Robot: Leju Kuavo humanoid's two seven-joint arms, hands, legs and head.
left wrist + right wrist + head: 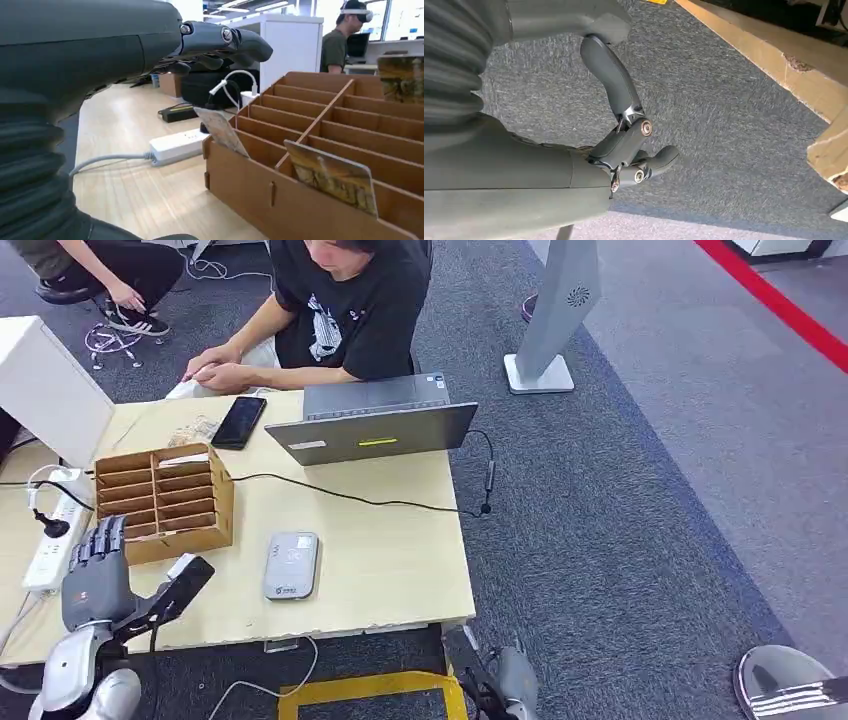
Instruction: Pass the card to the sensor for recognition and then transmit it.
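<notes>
Left robot hand: the left robot hand point(97, 570) hovered at the desk's point(380, 550) near-left edge, fingers spread, holding nothing.
Right robot hand: the right robot hand point(624, 145) hung over grey carpet, fingers loosely curled, empty.
Cards: a few cards stood in the wooden organizer point(165, 502).
Sensor: the grey sensor point(291, 565) lay flat beside the organizer.

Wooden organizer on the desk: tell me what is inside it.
The wooden organizer holds picture cards standing in a few slots; most slots look empty. Slot bottoms are hidden by the dividers.
</notes>
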